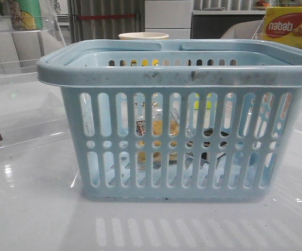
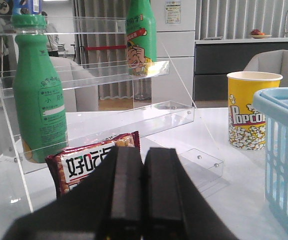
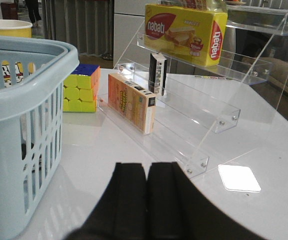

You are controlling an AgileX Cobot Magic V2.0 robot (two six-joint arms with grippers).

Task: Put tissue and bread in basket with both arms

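The light-blue basket (image 1: 179,78) fills the middle of the front view. Through its slots I see a yellowish wrapped piece with a dark-and-white label, the bread (image 1: 158,129), lying inside with some dark shapes beside it. I cannot make out the tissue. My left gripper (image 2: 143,150) is shut with nothing between its fingers; the basket's corner (image 2: 283,130) is off to its side. My right gripper (image 3: 147,165) is shut and empty above the table, beside the basket (image 3: 24,100). Neither gripper shows in the front view.
A red snack bag (image 2: 91,162) lies just beyond the left gripper, by a clear shelf with green bottles (image 2: 39,100). A popcorn cup (image 2: 251,117) stands near the basket. A colour cube (image 3: 81,87), an orange box (image 3: 131,102) and a nabati box (image 3: 186,27) sit at the right shelf.
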